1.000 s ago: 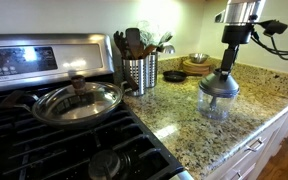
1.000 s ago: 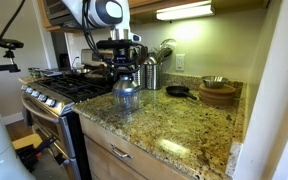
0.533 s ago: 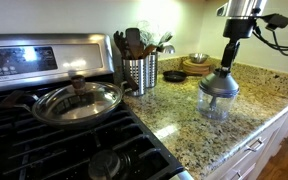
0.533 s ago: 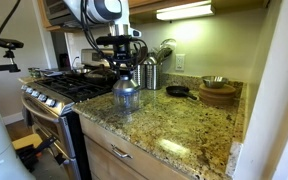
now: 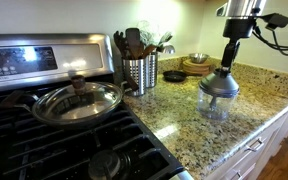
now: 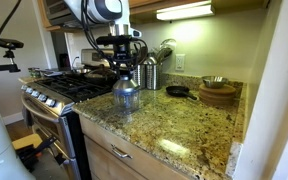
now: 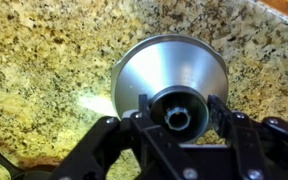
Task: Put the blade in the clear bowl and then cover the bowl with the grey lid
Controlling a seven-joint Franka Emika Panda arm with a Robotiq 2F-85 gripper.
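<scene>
- The gripper (image 7: 180, 112) comes down from 12 o'clock onto the grey lid (image 5: 219, 86), pinching its central knob.
- In the wrist view its fingers (image 7: 142, 108) press the knob at 9 and 3 o'clock, and the lid's dome spreads out toward 12 o'clock.
- The lid sits on top of the clear bowl (image 5: 214, 107), covering its mouth in both exterior views.
- The bowl stands on the granite counter (image 5: 179, 128).
- The blade can be made out through the bowl's wall.
- A steel utensil holder (image 5: 139, 72) stands at 9 o'clock from the bowl in an exterior view.
- Further toward 9 o'clock, a glass-lidded pan (image 5: 77, 100) rests on the stove (image 5: 44, 140).
</scene>
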